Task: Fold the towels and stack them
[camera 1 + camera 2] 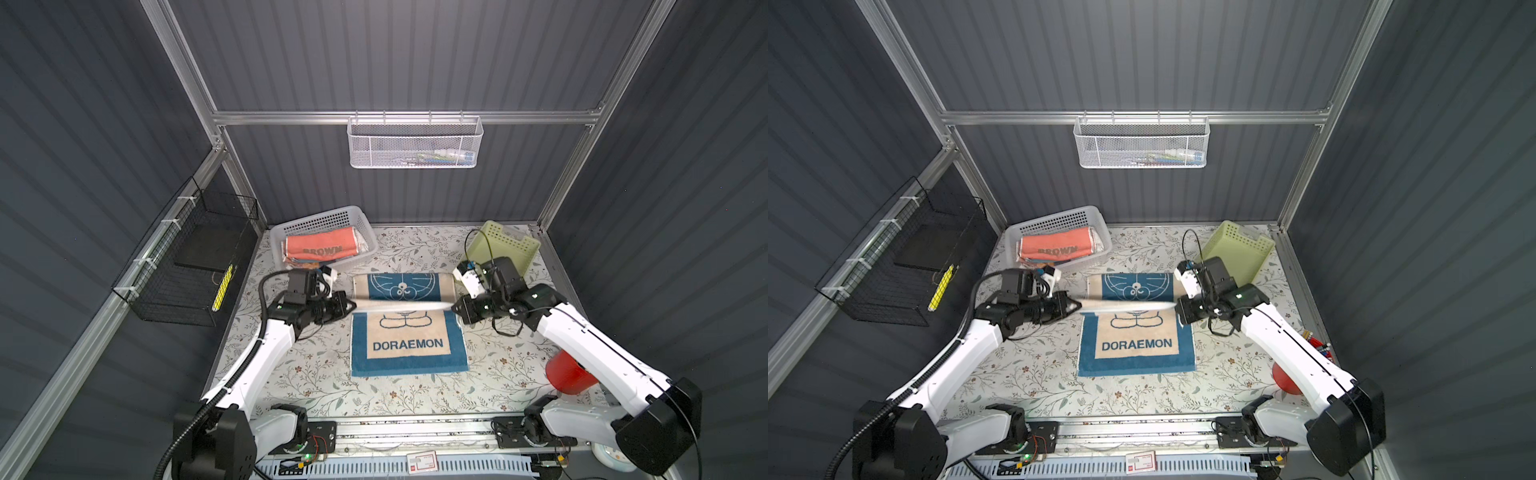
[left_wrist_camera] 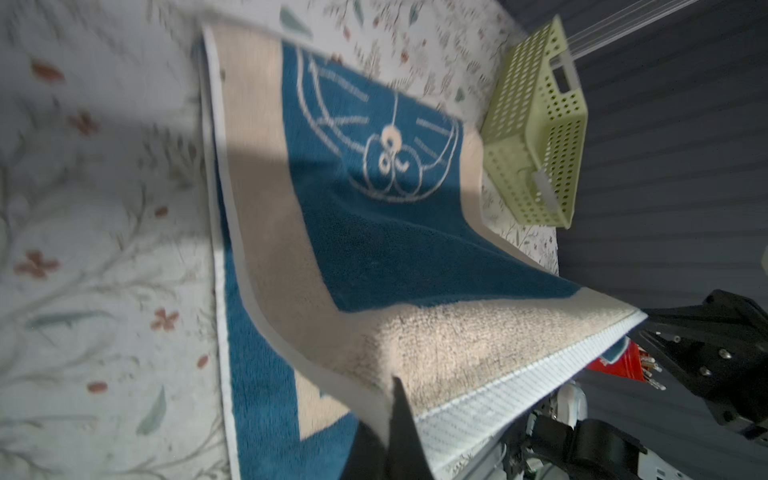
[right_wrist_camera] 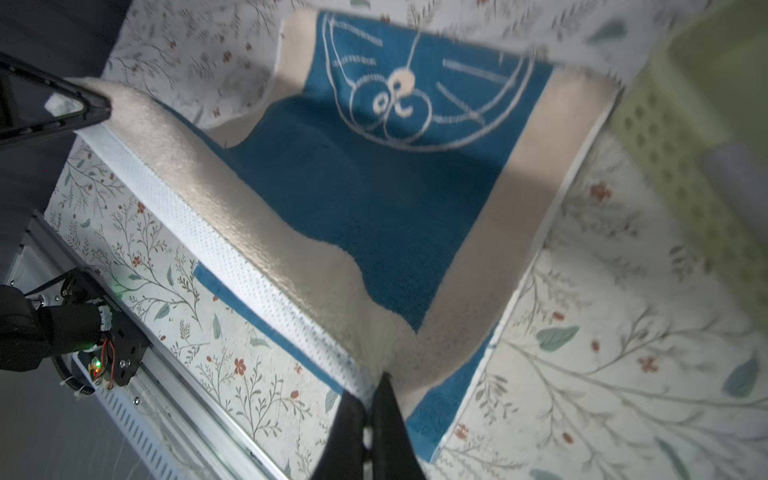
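1. Doraemon towel [image 1: 409,345], cream and blue: middle of the worktop [image 1: 291,374]; near half flat, lettering legible; far part raised, its white hem stretched between both arms.
2. Left pincer [image 1: 353,306]: clenched on the hem's left corner. Right pincer [image 1: 454,307]: clenched on its right corner. I judge the taut hold keeps the hem straight so the raised part lands square on the near half.
3. Coral "BROWN" towel [image 1: 322,246]: folded, in the white basket [image 1: 286,227] at the far-left corner, presumably where the stack goes.
4. Hard to make out: cloths beneath it show only as slivers; I cannot find a plain white one. Red object [image 1: 567,376] at the right edge sits half behind the right arm. Both wrist views are blurred.
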Action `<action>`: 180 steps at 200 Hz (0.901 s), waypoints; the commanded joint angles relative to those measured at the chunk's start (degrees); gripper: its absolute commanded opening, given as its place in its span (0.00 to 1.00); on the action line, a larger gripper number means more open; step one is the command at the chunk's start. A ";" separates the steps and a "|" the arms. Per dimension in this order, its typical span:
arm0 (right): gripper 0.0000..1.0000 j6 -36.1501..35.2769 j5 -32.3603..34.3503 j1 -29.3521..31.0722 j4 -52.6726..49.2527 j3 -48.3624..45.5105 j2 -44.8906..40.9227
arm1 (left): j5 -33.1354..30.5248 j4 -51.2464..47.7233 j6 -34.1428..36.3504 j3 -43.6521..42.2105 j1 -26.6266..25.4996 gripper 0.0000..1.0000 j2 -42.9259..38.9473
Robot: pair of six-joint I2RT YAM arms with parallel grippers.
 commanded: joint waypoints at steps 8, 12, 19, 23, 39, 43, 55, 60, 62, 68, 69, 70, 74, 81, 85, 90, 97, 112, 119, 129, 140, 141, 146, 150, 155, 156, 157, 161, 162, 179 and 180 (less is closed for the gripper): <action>0.09 6.93 0.54 -0.66 -0.45 -5.90 2.34 | -1.48 -1.82 -7.00 -6.82 0.78 0.00 1.42; 0.09 7.20 -0.05 -0.60 -0.33 -6.40 2.96 | -0.88 -1.44 -7.41 -7.43 0.76 0.00 1.95; 0.10 7.56 -0.81 -0.63 -0.23 -6.96 4.04 | 0.02 -0.73 -7.93 -8.39 0.78 0.00 2.88; 0.10 7.66 -1.19 -0.64 -0.10 -7.23 4.63 | 0.41 -0.47 -8.15 -8.77 0.78 0.00 3.46; 0.12 7.68 -2.38 -0.42 -0.18 -7.73 6.64 | 0.61 -1.10 -8.05 -9.03 0.78 0.00 5.65; 0.13 7.68 -2.54 -0.46 -0.32 -7.71 7.02 | 0.70 -1.31 -7.96 -8.96 0.78 0.00 6.18; 0.17 7.59 -2.96 -0.40 -0.61 -8.03 7.72 | 0.54 -2.66 -7.71 -8.37 0.78 0.00 7.20; 0.19 7.59 -5.03 -0.24 -0.73 -8.23 7.91 | 0.44 -3.16 -7.57 -8.08 0.78 0.00 7.43; 0.20 7.54 -5.48 -0.28 -0.76 -8.27 8.09 | 0.56 -3.30 -7.57 -8.01 0.78 0.00 7.45; 0.24 7.54 -6.30 -0.24 -1.07 -8.42 8.19 | 0.55 -3.85 -7.57 -7.83 0.78 0.00 7.40; 0.24 7.52 -6.41 -0.24 -1.14 -8.43 8.23 | 0.54 -3.96 -7.57 -7.80 0.78 0.00 7.31; 0.25 7.55 -6.56 -0.28 -1.21 -8.48 8.25 | 0.59 -4.02 -7.57 -7.75 0.78 0.00 7.26; 0.28 7.57 -7.00 -0.28 -1.46 -8.64 8.35 | 0.46 -4.35 -7.57 -7.63 0.74 0.00 7.02; 0.34 7.63 -8.12 -0.25 -2.07 -8.77 8.43 | 0.31 -5.06 -7.84 -7.58 0.78 0.00 6.43; 0.38 7.82 -8.43 -0.25 -2.51 -8.79 8.37 | 0.12 -5.42 -8.00 -7.57 0.78 0.00 6.09; 0.41 8.13 -8.84 -0.23 -3.11 -8.87 8.23 | 0.10 -5.94 -8.25 -7.80 0.78 0.00 5.69; 0.45 8.60 -9.10 -0.23 -4.07 -8.87 7.90 | 0.35 -6.57 -8.71 -7.91 0.78 0.02 5.13; 0.51 10.28 -8.72 -0.23 -6.14 -8.79 6.42 | 0.79 -8.34 -9.47 -8.23 0.65 0.22 3.74; 0.52 11.37 -7.96 -0.23 -7.08 -8.70 5.45 | 0.80 -9.39 -9.59 -8.18 0.69 0.26 2.82; 0.54 13.21 -6.42 -0.23 -8.39 -8.61 4.18 | -0.11 -11.03 -9.59 -7.90 0.65 0.31 1.64; 0.54 15.55 -4.98 -0.32 -9.15 -8.85 3.28 | -1.22 -12.36 -9.66 -7.52 0.69 0.33 0.18; 0.54 15.74 -4.88 -0.32 -9.22 -8.91 3.27 | -1.26 -12.39 -9.67 -7.52 0.69 0.34 0.10; 0.54 16.73 -4.49 -0.33 -9.31 -9.11 3.01 | -1.54 -12.58 -9.62 -7.49 0.69 0.34 -0.34; 0.55 17.59 -4.27 -0.34 -9.45 -9.36 3.12 | -1.77 -12.68 -9.66 -7.51 0.69 0.35 -0.62; 0.55 18.40 -4.16 -0.33 -9.34 -9.71 3.24 | -1.96 -12.61 -9.74 -7.52 0.64 0.36 -0.73; 0.55 18.57 -4.16 -0.33 -9.31 -9.78 3.34 | -2.07 -12.61 -9.75 -7.52 0.67 0.36 -0.71; 0.55 18.79 -4.20 -0.32 -9.21 -9.85 3.38 | -2.09 -12.56 -9.76 -7.56 0.68 0.36 -0.75; 0.55 19.39 -4.24 -0.32 -8.94 -10.20 3.60 | -2.10 -12.40 -9.73 -7.70 0.67 0.36 -0.65; 0.55 19.55 -4.29 -0.32 -8.94 -10.33 3.78 | -2.10 -12.37 -9.70 -7.74 0.68 0.36 -0.62; 0.53 21.71 -5.47 -0.36 -7.29 -12.07 5.61 | -1.58 -11.40 -9.62 -8.21 0.69 0.41 0.88; 0.53 21.81 -5.56 -0.38 -7.29 -12.19 5.76 | -1.53 -11.34 -9.65 -8.26 0.69 0.41 0.93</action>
